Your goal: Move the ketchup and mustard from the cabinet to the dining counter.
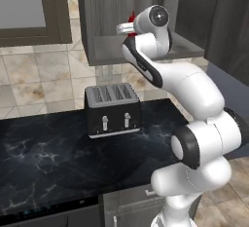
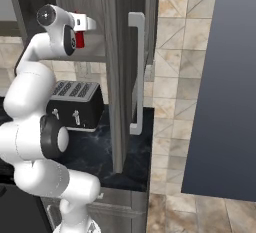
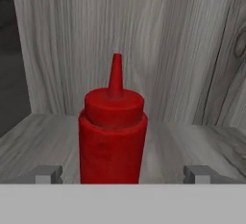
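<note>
A slim, all-red ketchup bottle (image 3: 113,136) stands upright on the pale wood-grain shelf (image 3: 33,143) inside the open wall cabinet (image 1: 104,14), its rounded shoulder stepping up to a narrow collar and a pointed nozzle; the plastic is plain, with no label, brand or lettering to be read on the side facing the hand camera. The gripper (image 3: 122,174) sits level with the upper part of the bottle, its two grey fingertips (image 3: 45,174) spread wide to either side and standing clear of the red plastic, so that the bottle lies between them but is neither touched nor held. Seen from the left base camera, the white arm (image 1: 194,99) reaches up from the lower right into the cabinet's open bay, where a sliver of red shows just past the wrist; from the right base camera the same red (image 2: 79,38) peeks out beside the hand, left of the cabinet's panelled door (image 2: 127,72) with its long silver bar handle (image 2: 138,72). Below the cabinet a black four-slot toaster (image 1: 113,110) rests on the black veined worktop (image 1: 44,158), against a wall of beige stone tiles (image 1: 34,82).
</note>
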